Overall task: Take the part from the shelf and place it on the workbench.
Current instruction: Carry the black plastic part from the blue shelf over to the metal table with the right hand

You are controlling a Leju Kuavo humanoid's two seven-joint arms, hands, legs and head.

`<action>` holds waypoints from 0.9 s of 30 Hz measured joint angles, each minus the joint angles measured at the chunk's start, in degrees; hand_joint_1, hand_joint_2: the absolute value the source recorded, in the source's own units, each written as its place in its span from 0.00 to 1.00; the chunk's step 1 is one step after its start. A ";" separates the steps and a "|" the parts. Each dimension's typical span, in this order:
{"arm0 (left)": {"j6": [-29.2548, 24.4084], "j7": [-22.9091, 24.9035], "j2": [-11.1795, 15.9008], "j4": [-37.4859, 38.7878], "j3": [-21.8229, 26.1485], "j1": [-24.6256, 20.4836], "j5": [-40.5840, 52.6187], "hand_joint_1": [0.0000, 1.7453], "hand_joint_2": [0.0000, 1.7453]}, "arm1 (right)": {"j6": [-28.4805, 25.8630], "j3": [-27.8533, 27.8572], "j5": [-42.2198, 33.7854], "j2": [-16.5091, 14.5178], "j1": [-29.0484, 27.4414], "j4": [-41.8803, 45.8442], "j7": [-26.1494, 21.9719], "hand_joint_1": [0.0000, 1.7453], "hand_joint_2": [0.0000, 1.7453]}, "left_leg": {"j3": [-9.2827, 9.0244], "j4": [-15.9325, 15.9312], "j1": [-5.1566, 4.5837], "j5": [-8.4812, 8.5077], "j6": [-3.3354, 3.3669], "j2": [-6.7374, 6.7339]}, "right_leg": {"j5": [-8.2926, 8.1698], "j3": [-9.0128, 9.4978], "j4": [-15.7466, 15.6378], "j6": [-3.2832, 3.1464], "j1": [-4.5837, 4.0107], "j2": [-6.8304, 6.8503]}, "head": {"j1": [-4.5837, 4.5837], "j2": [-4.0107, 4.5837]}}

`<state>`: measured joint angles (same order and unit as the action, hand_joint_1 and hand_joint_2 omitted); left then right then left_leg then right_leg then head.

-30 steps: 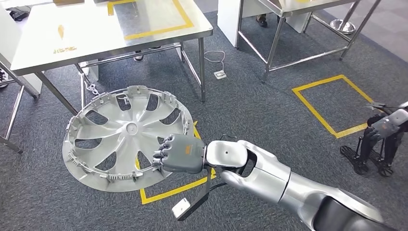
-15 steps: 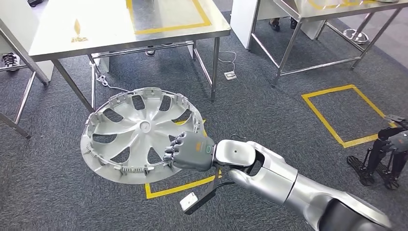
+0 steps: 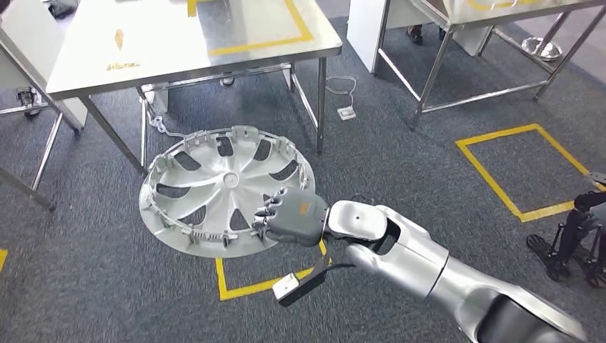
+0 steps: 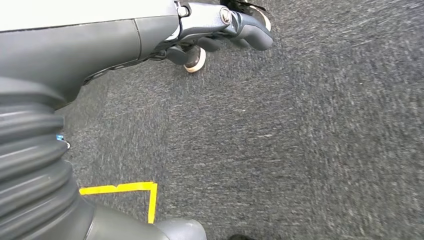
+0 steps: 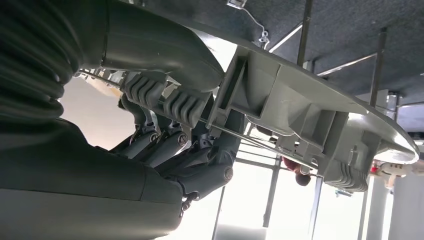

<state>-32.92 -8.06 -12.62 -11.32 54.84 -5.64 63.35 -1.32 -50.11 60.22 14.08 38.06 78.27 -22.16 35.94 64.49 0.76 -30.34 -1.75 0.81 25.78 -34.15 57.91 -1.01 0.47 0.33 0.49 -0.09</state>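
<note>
1. At the far left of the head view stands a steel workbench (image 3: 93, 68) with a bare metal top and a yellow tape outline (image 3: 246, 28) marked on it; its legs rest on grey carpet (image 3: 400, 164).
2. Just in front of the workbench, out over the carpet, a silver wheel cover (image 3: 214, 182) is held in the air, tilted, its inner side with clips round the rim facing up. It is not on the bench.
3. The right hand (image 3: 289, 216) grips the wheel cover at its near rim, dark fingers curled over the edge. In the right wrist view the thumb (image 5: 165, 50) lies on one face of the rim and the fingers (image 5: 165, 145) wrap under the other.
4. Below the hand, yellow tape (image 3: 250, 286) forms a corner on the floor.
5. Further right stands a second steel table (image 3: 436, 18), with a larger yellow tape square (image 3: 514, 171) on the carpet before it.
6. At the right edge sits a black folding stand (image 3: 572, 243).
7. The left hand (image 4: 220, 30) hangs over the carpet in the left wrist view, fingers extended, holding nothing.
</note>
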 joint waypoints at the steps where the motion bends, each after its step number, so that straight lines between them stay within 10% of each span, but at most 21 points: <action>1: 0.00 -0.08 0.02 0.00 0.00 -0.01 -0.07 0.00 1.00 | -0.01 0.11 0.32 -0.10 -0.06 -0.19 -0.06 1.00 1.00 | 2.03 3.75 0.02 -1.55 -0.18 -0.11 | 0.13 0.12 0.00 -0.22 -0.01 0.05 | 0.16 0.00; 4: 0.00 -0.43 0.05 0.00 0.00 0.13 -0.26 0.00 1.00 | -0.16 0.15 1.22 -0.57 -0.43 -0.69 -0.14 1.00 1.00 | 6.36 10.46 0.11 -2.50 -0.54 -0.22 | 0.61 0.53 0.10 -0.38 -0.06 0.05 | 0.20 0.00; 9: 0.00 -0.51 0.05 0.00 0.00 0.17 -0.27 0.00 1.00 | -0.23 0.16 1.44 -0.80 -0.61 -0.76 -0.16 1.00 1.00 | 6.10 9.01 0.15 -0.49 -0.57 -0.28 | 0.90 0.89 0.14 -0.27 -0.04 0.01 | 0.22 0.00; 11: -0.01 -0.49 0.12 -0.01 0.00 0.10 -0.23 0.00 1.00 | -0.23 0.20 1.45 -0.96 -0.66 -0.77 -0.16 1.00 1.00 | 4.01 4.05 0.22 2.26 -0.53 -0.51 | 1.31 1.28 0.32 0.00 0.01 0.02 | 0.21 0.00; 15: -0.07 -0.68 0.13 0.00 0.02 -0.23 -0.42 0.00 1.00 | -0.56 0.80 1.76 -1.40 -0.80 -0.83 -0.26 1.00 1.00 | -0.04 -4.82 0.03 5.00 1.95 -0.51 | 2.94 1.30 1.45 2.02 -0.26 0.18 | 0.09 0.00; 20: -0.09 -0.93 0.13 -0.02 0.02 -0.30 -0.30 0.00 1.00 | -0.98 1.55 2.60 -1.39 -1.91 -0.83 -0.38 1.00 1.00 | -0.45 -4.92 0.12 4.55 2.99 -0.40 | 8.67 -7.07 16.65 2.86 -0.01 0.01 | -0.30 0.00; 22: -0.07 -0.88 0.14 -0.02 0.02 -0.29 -0.14 0.00 1.00 | -1.09 1.90 3.05 -1.38 -2.72 -0.80 -0.10 1.00 1.00 | -0.79 -4.90 0.08 4.30 2.95 -0.23 | 6.54 -7.92 16.33 2.62 -0.03 -0.01 | -0.36 0.00; 25: 0.10 -0.80 0.00 -0.01 0.02 -0.41 0.24 0.00 1.00 | -1.10 2.26 3.49 -1.31 -3.23 -0.72 0.18 1.00 1.00 | -1.43 -4.86 -0.04 3.81 2.52 -0.06 | 0.46 -3.21 4.83 1.62 -0.36 -0.02 | -0.40 0.00; 27: 0.30 -0.78 -0.08 -0.01 0.02 -0.47 0.37 0.00 1.00 | -1.12 2.60 3.63 -1.21 -3.40 -0.64 0.20 1.00 1.00 | -1.45 -4.89 -0.12 3.58 1.91 -0.04 | -0.36 -1.75 1.19 1.10 -0.73 -0.02 | -0.43 0.00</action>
<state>-32.62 -8.84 -12.70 -11.33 54.86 -6.10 63.72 -2.44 -47.51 63.85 12.87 34.66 77.63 -21.96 34.48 59.59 0.64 -26.76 0.15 0.77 25.42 -35.90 59.10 0.09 -0.27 0.31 0.07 -0.09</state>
